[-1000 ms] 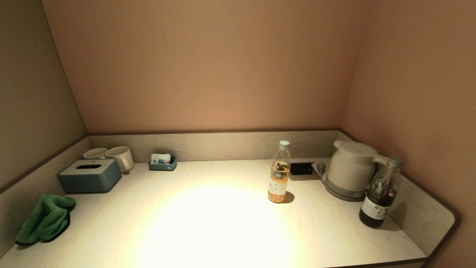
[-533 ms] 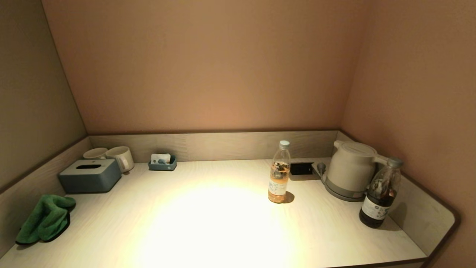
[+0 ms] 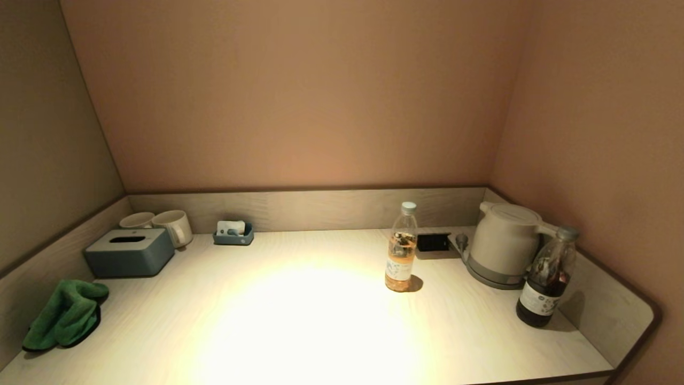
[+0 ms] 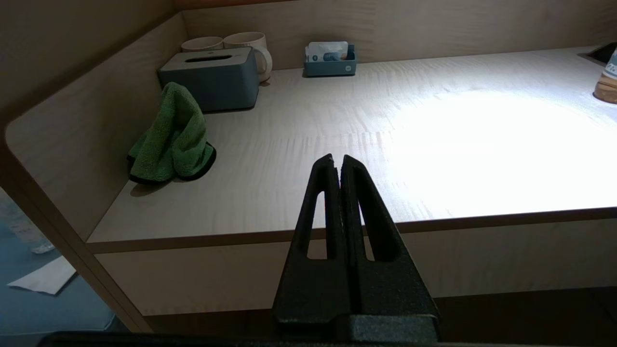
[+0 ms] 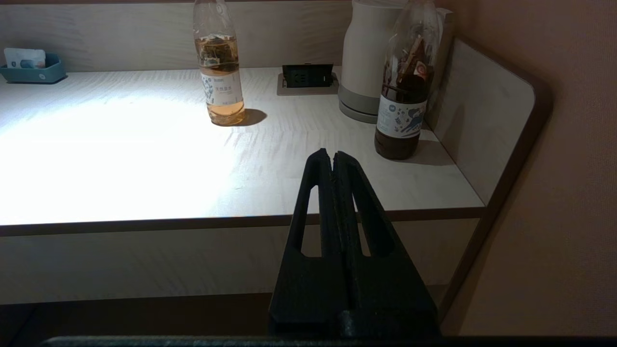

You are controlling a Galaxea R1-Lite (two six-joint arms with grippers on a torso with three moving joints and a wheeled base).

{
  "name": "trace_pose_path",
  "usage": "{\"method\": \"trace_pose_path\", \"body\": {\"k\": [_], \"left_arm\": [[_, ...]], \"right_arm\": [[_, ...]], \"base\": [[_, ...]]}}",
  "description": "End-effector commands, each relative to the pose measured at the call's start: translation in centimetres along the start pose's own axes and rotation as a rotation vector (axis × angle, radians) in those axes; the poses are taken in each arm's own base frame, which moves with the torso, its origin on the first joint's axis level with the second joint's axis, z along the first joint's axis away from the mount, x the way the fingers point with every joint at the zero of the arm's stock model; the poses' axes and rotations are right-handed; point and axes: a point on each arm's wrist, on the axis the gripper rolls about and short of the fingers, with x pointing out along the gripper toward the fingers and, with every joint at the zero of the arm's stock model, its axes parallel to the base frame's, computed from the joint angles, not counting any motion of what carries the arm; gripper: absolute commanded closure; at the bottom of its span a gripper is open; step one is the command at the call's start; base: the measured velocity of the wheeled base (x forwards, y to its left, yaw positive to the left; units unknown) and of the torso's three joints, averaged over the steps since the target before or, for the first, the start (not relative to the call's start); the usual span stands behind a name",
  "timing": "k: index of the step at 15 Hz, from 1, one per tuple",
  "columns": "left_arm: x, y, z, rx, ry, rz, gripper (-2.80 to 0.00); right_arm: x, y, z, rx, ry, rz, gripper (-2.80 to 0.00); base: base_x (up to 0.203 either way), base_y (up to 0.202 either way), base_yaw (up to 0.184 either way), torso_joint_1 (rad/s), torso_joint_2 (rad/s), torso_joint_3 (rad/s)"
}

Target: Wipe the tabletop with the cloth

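A crumpled green cloth lies at the near left of the pale wooden tabletop, against the left side board; it also shows in the left wrist view. My left gripper is shut and empty, held before the table's front edge, right of the cloth and apart from it. My right gripper is shut and empty, before the front edge on the right side. Neither gripper shows in the head view.
A grey tissue box, two white mugs and a small blue tray stand at the back left. A clear bottle, a socket, a white kettle and a dark bottle stand on the right.
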Motion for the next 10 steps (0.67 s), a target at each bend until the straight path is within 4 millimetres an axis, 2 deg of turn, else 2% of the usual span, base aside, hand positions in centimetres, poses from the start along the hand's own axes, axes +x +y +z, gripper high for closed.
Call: {"method": "trace_pose_path", "body": {"k": [1,10], "left_arm": [[0.01,0.0,-0.01,0.001,0.002,0.0,0.0],[0.0,0.0,0.0,0.001,-0.001,0.0,0.0]], "right_arm": [[0.01,0.0,0.01,0.0,0.001,0.001,0.0],[0.01,0.0,0.01,0.0,0.001,0.001,0.0]], "base": [[0.0,0.0,0.0,0.0,0.0,0.0],[0.0,0.0,0.0,0.0,0.0,0.0]]}}
